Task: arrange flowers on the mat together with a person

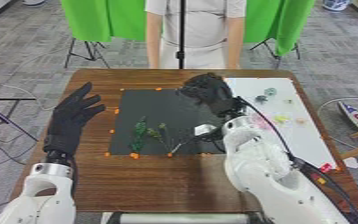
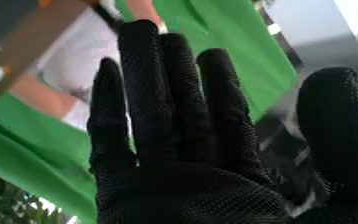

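In the head view, my left hand [image 1: 69,117] is held over the table's left side, left of the dark mat [image 1: 140,102], with its fingers straight. My right hand [image 1: 213,92] is above the mat's upper right part. The right wrist view has my right hand [image 2: 184,145] with straight, spread fingers and nothing in its palm. On the mat lie a green leafy sprig [image 1: 140,134] and, to its right, thin stems with small leaves [image 1: 164,139]. Several flowers, among them a grey-green one [image 1: 262,98] and a pink one [image 1: 261,121], lie on the white sheet.
The brown wooden table [image 1: 140,187] carries orange markers around the mat. A white sheet [image 1: 304,137] covers its right side, partly behind my right arm. Across the table a person stands with arms down, before a green cloth [image 1: 104,20] and behind a black pole [image 1: 181,37].
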Tool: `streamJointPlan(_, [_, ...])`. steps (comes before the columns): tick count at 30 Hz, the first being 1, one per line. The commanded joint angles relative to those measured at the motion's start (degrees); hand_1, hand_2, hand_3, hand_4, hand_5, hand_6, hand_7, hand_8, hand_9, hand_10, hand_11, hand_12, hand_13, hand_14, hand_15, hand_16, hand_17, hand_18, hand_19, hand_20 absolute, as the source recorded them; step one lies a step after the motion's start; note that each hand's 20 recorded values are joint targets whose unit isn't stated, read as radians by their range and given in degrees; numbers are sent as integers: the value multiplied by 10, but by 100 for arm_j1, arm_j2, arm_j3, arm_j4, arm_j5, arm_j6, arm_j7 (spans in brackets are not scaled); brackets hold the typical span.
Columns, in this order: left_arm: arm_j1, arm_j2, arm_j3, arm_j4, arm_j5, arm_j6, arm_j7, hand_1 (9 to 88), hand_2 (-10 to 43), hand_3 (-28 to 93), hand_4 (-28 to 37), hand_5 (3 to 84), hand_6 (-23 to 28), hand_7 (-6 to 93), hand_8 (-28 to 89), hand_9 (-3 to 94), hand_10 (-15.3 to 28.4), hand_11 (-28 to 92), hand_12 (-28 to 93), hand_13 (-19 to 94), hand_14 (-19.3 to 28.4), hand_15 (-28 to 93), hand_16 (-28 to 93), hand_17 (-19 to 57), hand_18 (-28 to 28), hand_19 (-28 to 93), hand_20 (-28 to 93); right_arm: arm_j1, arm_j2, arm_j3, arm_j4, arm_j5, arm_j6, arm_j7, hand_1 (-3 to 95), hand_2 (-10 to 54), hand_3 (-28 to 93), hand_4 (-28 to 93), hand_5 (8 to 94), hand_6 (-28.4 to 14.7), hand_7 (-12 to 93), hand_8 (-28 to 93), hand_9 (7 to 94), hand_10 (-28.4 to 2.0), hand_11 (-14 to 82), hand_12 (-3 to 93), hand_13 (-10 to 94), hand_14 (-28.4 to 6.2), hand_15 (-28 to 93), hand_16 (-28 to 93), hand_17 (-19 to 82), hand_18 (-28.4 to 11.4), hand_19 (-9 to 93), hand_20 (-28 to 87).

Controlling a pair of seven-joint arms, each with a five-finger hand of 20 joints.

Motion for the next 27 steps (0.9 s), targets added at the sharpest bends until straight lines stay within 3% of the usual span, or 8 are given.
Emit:
streamJointPlan(1, [144,-111,-34,79,62,-83,199,203,72,778,-282,353,44,81,-78,361,174,213,93,274,256,471,-73,-91,252,452,99,-1699,-99,2446,-22,3890,-1699,-1856,231,80,792,-257,474,1,185,-137,494,-156,186,145,410,-166,443,101,95,-194,536,152])
streamJointPlan(5, [206,-144,-68,73,120,-22,228,199,68,779,-283,352,40,79,-78,364,170,208,94,279,255,472,-73,-90,246,449,107,-1975,-117,2643,3,4840,-1513,-2016,197,76,800,-274,457,13,183,-139,466,-150,142,144,369,-166,340,126,69,-192,474,177])
streamJointPlan(7, [163,-190,-61,96,151,-102,204,200,67,782,-283,351,37,78,-78,366,168,204,94,284,252,466,-74,-90,243,447,110,-2046,-102,2687,68,5236,-1448,-2129,182,74,797,-278,449,17,174,-138,456,-151,127,144,359,-171,316,139,62,-194,467,183])
streamJointPlan(14, [51,-152,42,138,97,-93,251,199,63,782,-283,347,30,77,-78,362,159,190,96,283,242,437,-68,-92,241,439,120,-2376,18,2876,109,5959,-1085,-2523,143,74,798,-282,433,25,165,-131,428,-143,98,140,334,-174,274,144,53,-194,437,179])
streamJointPlan(21, [66,-168,22,126,119,-93,249,200,63,783,-283,347,31,78,-77,367,161,195,101,279,248,449,-59,-92,241,436,127,-2518,24,3081,7,5871,-1097,-2624,132,76,800,-283,425,32,165,-131,428,-142,92,144,335,-176,266,160,51,-196,432,186])
streamJointPlan(27, [45,-133,94,138,72,-73,266,202,63,782,-283,347,31,79,-78,371,163,198,100,282,249,454,-62,-91,238,434,131,-2463,-56,2940,90,5970,-1153,-2597,131,77,801,-283,418,34,162,-130,428,-142,90,146,340,-177,264,167,51,-199,433,192])
